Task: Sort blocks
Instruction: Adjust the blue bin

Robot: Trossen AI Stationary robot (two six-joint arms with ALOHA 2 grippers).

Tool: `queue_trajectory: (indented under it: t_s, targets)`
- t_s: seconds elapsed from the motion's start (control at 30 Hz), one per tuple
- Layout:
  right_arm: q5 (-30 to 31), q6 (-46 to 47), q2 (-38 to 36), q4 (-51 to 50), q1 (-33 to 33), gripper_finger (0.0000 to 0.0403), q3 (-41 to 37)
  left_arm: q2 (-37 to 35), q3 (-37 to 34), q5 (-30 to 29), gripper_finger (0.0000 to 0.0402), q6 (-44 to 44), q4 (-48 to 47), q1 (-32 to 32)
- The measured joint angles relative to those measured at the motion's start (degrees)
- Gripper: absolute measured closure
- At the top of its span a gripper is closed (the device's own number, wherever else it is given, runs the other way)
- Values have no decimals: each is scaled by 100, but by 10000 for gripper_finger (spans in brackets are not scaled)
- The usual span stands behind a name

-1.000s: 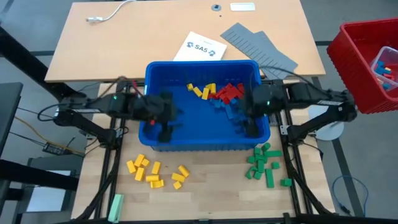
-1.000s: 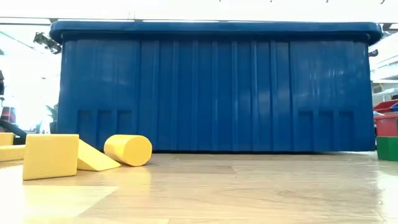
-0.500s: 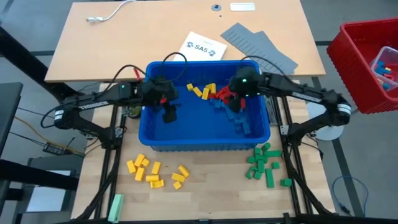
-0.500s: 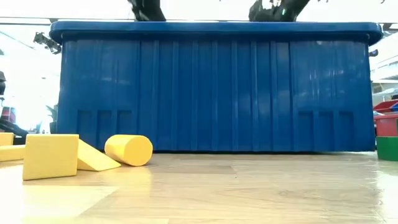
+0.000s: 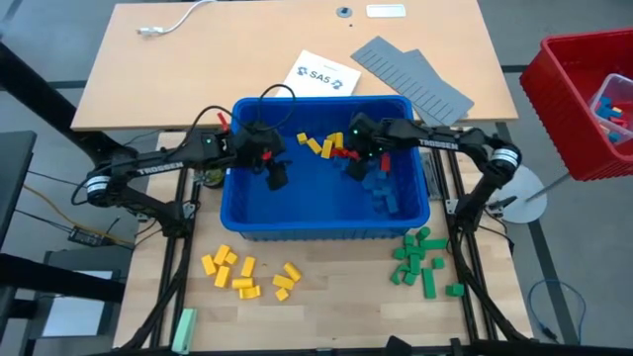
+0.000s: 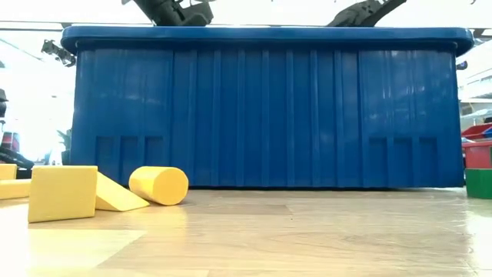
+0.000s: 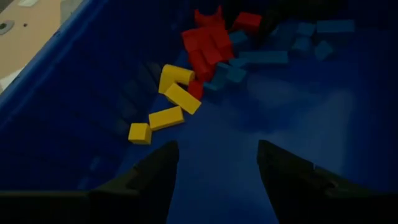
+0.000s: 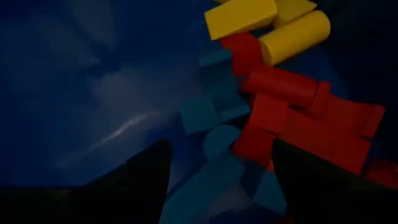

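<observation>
A big blue bin (image 5: 252, 213) stands mid-table, and the low view shows its near wall (image 6: 269, 108). Inside lie yellow blocks (image 5: 318, 144), red blocks (image 5: 343, 150) and blue blocks (image 5: 384, 196). My left gripper (image 5: 279, 176) hangs open in the bin's left half, above bare floor, with the yellow blocks (image 7: 166, 106) ahead of it. My right gripper (image 5: 354, 166) is open in the bin, low over blue blocks (image 8: 211, 112) beside the red blocks (image 8: 298, 118). Sorted yellow blocks (image 5: 247, 272) and green blocks (image 5: 420, 259) lie on the table in front of the bin.
A red basket (image 5: 579, 109) with more blocks stands off the table's right side. Grey ridged panels (image 5: 415, 79), a printed sheet (image 5: 321, 74) and a white cable (image 5: 173, 20) lie behind the bin. A pale green bar (image 5: 184, 326) lies at the near left.
Both grippers have swung from the bin's near wall toward its middle and sunk deeper into it. The left has gone toward the far edge, the right left toward the red and blue blocks. No block has visibly moved.
</observation>
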Motion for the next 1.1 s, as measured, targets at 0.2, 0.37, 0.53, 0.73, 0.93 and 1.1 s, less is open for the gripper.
queue_trajectory:
  t_s: [0.2,0.37,0.53,0.73,0.93,1.1]
  targets:
    - [-143,96,227,197,-117,159,259,-2,0,-28,174,34,35,-2]
    - [-314,161,217,148,-88,169,386,45,0,-97,174,97,747,11]
    - [-586,371,-292,-108,113,177,422,239,4,-54,174,-297,1478,35]
    - [9,609,-1481,250,547,184,428,872,4,-39,174,-1215,1479,218]
    - [799,728,-2380,439,942,183,434,1800,639,-154,175,-1844,914,515]
    - [1184,751,-2720,455,1121,186,434,2581,1377,-594,175,-2479,378,807]
